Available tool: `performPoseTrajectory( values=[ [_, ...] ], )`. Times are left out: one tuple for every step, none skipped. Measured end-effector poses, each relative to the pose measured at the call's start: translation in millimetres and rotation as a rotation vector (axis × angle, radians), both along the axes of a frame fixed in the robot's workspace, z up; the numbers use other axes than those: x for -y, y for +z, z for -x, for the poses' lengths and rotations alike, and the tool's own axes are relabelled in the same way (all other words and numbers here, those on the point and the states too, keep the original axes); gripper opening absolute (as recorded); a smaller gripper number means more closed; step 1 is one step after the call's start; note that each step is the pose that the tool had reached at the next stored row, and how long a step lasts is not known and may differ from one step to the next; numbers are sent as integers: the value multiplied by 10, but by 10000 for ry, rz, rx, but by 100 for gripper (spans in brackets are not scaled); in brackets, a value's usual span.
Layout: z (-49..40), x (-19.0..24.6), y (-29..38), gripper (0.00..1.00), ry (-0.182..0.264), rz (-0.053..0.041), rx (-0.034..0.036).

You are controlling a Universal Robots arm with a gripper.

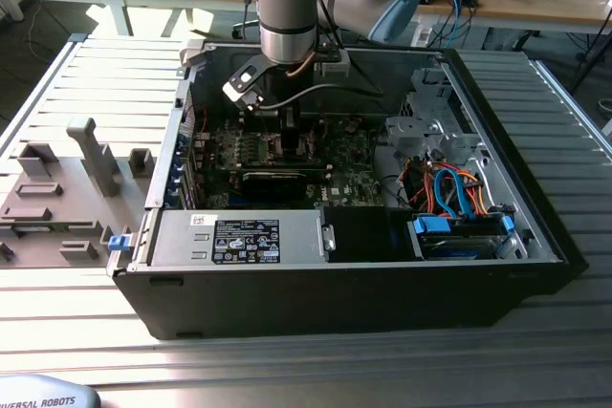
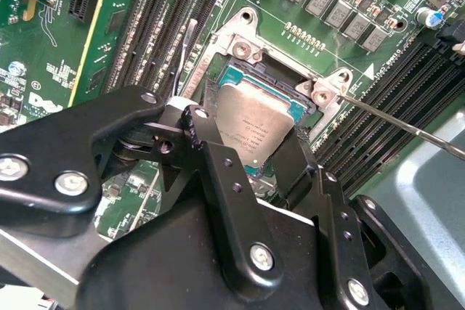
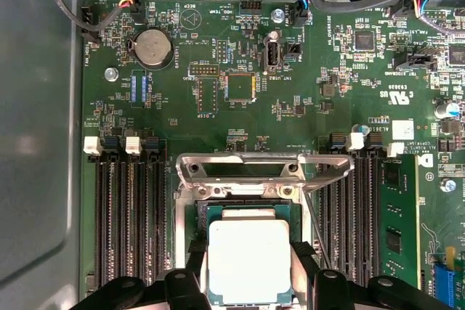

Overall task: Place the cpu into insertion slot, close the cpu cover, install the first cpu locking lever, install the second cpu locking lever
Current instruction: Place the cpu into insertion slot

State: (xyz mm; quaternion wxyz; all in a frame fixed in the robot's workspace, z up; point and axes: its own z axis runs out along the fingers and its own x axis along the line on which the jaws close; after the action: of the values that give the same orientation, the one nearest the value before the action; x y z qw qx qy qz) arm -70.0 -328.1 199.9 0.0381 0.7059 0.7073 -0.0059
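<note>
End effector (image 3: 249, 255) clamped on cpu (image 3: 249, 270) at insertion slot (image 3: 218, 213), seated y/n: can't tell; cpu cover (image 3: 247, 158) raised open.

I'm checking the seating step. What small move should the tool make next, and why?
Probably lower the cpu straight down a touch. The tool grips it by two edges, squarely over the insertion slot; whether it is seated I cannot tell, and the cpu cover stands open.
</note>
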Motion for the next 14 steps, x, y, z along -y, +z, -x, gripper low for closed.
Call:
performPoseTrajectory(
  values=[
    [0,-1,-1,54,0,-1,1],
    [0,-3,-2,54,-1,-2,2],
    [0,-6,-3,54,-1,-3,2],
    [0,-10,-4,54,-1,-3,1],
    [0,-14,-4,54,0,-2,0],
    [0,-17,-5,54,0,-1,0],
    [-1,-20,-6,54,1,-1,0],
    [-1,-20,-7,54,1,0,-3],
    [-2,-21,-9,54,1,1,-5],
    [-3,-21,-12,54,0,1,-9],
    [-4,-21,-14,54,-1,1,-12],
    [-5,-21,-16,54,0,1,-14],
    [-6,-21,-20,54,0,1,-18],
    [-8,-21,-25,54,1,2,-23]
  ],
)
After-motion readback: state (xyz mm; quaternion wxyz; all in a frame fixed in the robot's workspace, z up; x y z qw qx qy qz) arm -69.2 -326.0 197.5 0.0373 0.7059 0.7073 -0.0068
